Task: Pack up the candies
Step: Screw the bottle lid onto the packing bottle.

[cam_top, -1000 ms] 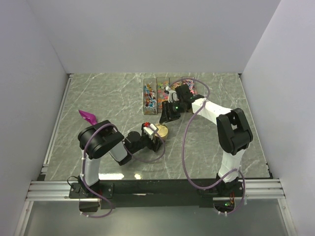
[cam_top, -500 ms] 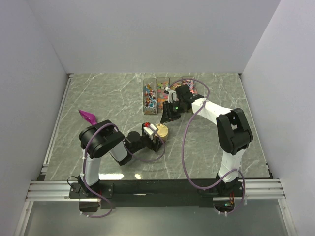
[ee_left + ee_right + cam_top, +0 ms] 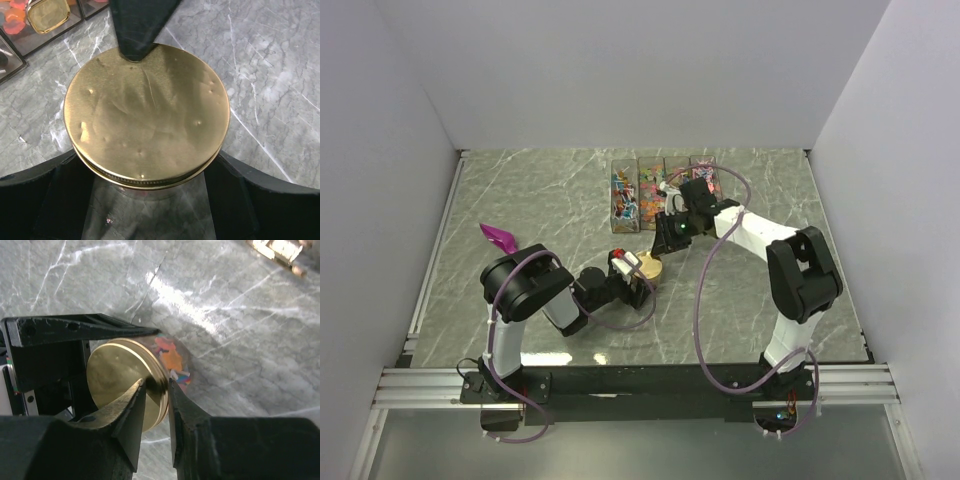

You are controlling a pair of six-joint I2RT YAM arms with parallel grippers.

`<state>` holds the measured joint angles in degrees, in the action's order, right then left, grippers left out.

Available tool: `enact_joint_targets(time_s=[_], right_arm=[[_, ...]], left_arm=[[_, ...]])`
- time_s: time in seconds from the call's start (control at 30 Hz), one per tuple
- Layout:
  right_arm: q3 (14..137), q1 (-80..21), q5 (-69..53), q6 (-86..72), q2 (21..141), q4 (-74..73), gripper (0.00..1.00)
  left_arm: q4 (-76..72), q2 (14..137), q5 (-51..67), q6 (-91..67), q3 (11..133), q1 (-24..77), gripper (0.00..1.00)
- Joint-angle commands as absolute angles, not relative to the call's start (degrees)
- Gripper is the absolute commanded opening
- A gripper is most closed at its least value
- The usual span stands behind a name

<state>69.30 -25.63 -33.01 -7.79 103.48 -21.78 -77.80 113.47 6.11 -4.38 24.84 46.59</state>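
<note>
Candies [image 3: 172,360] sit in two places. One batch is in a clear jar [image 3: 150,200] near mid-worktop [image 3: 540,200], showing through the glass as a jumbled heap with no common direction. The rest lie in clear trays [image 3: 638,190] at the far side, long axes running away from the arms. The jar stands roughly upright, axis vertical, gold lid [image 3: 147,112] facing up. Left claw [image 3: 638,268] is spread wide around the jar body, one finger against the glass on each side below the lid. Right claw [image 3: 156,385] comes in from the far side, fingers drawn close together and pinching the lid's rim. A magenta scoop [image 3: 498,237] lies well apart at left.
</note>
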Motion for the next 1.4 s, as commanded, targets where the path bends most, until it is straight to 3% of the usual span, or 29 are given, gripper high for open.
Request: enact_joint_targets(time_s=[0.0, 0.4, 0.63, 0.87, 0.97, 1.1, 1.13, 1.37], right_arm=[[66.54, -26.46, -29.8, -7.29, 99.67, -21.53, 0.3], [53.28, -31.02, -28.03, -16.25, 91.76, -15.3, 0.13], [48.08, -34.01, -30.15, -19.69, 88.25, -11.6, 0.12], [48.16, -30.77, -34.01, -17.06, 84.73, -14.24, 0.09], [49.83, -29.27, -33.41, -12.24, 84.02, -17.38, 0.15], [56.84, -27.78, -30.77, -6.78, 85.51, -21.17, 0.5], [57.91, -27.51, -29.63, -6.07, 85.78, -21.7, 0.53], [68.28, -27.33, -28.73, 4.2, 92.27, -28.73, 0.6]], left_arm=[[-100.47, 112.85, 5.1, -6.94, 25.75, 46.49, 0.58], [-96.68, 111.62, 3.78, -8.08, 26.45, 46.58, 0.57], [-97.64, 112.06, 5.01, -8.44, 25.84, 46.67, 0.57], [-98.96, 112.15, 6.23, -8.53, 24.61, 46.67, 0.57], [-99.66, 112.32, 9.65, -8.44, 24.0, 46.67, 0.56], [-99.58, 111.71, 14.4, -8.35, 22.94, 46.58, 0.56], [-99.15, 111.53, 15.37, -8.26, 22.94, 46.58, 0.56], [-98.35, 113.29, 21.62, -8.09, 24.17, 46.58, 0.56]])
